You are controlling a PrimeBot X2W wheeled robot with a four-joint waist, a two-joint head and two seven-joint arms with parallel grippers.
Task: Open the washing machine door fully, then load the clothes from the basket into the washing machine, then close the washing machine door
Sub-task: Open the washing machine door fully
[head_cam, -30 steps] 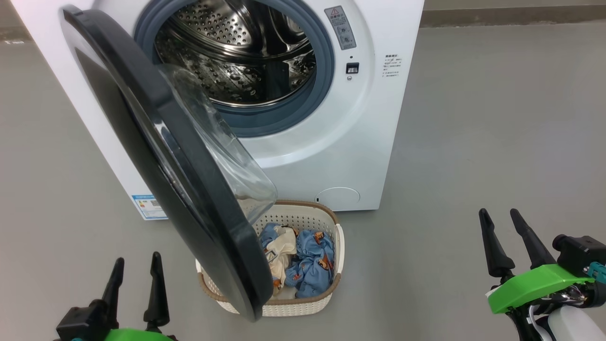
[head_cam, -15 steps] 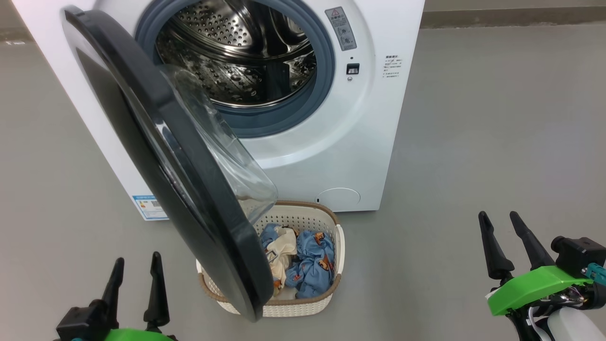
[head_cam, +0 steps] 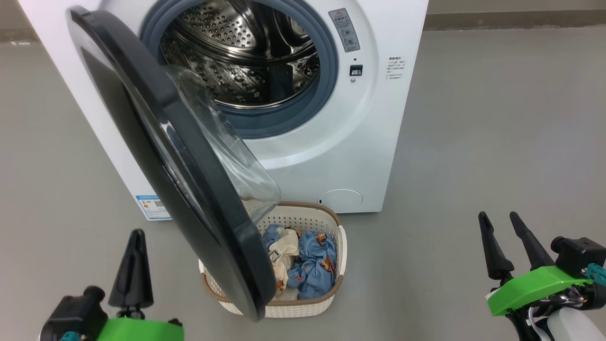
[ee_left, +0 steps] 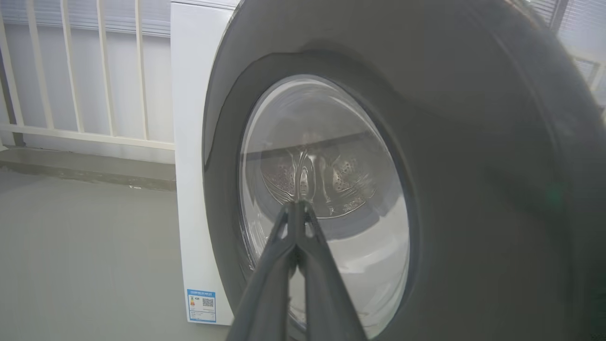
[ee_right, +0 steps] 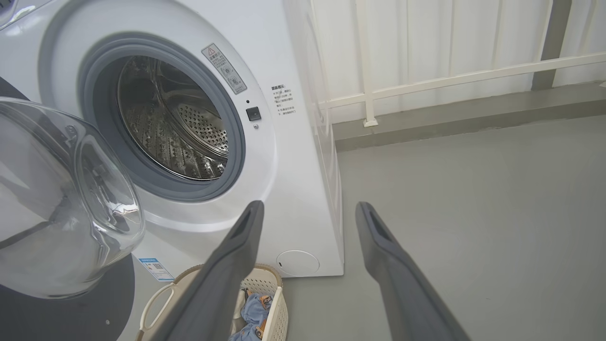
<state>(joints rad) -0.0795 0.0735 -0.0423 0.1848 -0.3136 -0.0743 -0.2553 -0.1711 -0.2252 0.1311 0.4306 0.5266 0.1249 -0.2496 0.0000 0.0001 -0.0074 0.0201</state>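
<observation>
There was one washing machine (head_cam: 341, 156) with one door (head_cam: 199, 189), one basket (head_cam: 284, 310), one left gripper (head_cam: 136, 233) and one right gripper (head_cam: 498, 216); the clothes (head_cam: 315, 265) were too bunched to count.

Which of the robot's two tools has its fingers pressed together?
The left tool: its fingers meet in one point, while the right tool holds its fingers apart.

Lighting is even and diffuse, daylight in character; shadows on the grey floor (head_cam: 473, 142) are faint and soft-edged. Head view sharp throughout. The steel drum (head_cam: 236, 61) shows hard glints, and the washing machine door (head_cam: 199, 199) carries white glare on its glass bowl. Left wrist view: door rim close to the lens, hazy and dull, with the left gripper (ee_left: 299, 208) soft toward the bottom edge. Right wrist view bright, the white backdrop behind the railing (ee_right: 450, 79) near washed out; verticals lean — wide-angle distortion.
</observation>
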